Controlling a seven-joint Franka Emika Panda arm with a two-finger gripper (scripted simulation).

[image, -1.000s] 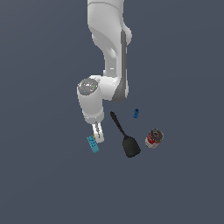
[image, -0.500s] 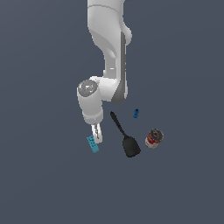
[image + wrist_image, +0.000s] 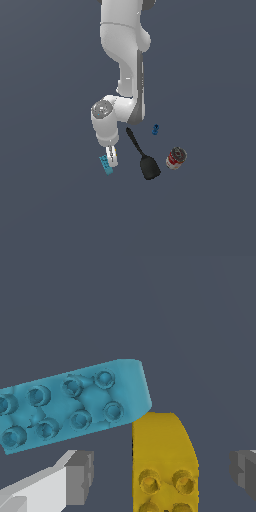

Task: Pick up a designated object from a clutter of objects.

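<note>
The designated object, a small yellow-orange studded brick (image 3: pixel 162 456), lies between my gripper's two fingertips (image 3: pixel 76 477) in the wrist view, with a gap on each side. The gripper (image 3: pixel 162 476) is open and holds nothing. A longer cyan studded brick (image 3: pixel 70 403) lies beside the yellow one, its end touching or nearly touching it. In the exterior view the gripper (image 3: pixel 112 159) hangs low over the clutter of objects, right beside the cyan brick (image 3: pixel 105 165). The fingers hide the yellow brick there.
A black spatula (image 3: pixel 143 159) lies just to the exterior view's right of the gripper. Beyond it is a red-and-white tin can (image 3: pixel 176 158) on its side. A small dark blue brick (image 3: pixel 155 129) sits farther back, near the spatula's handle.
The gripper has sunk a little lower toward the bricks. The objects have not moved.
</note>
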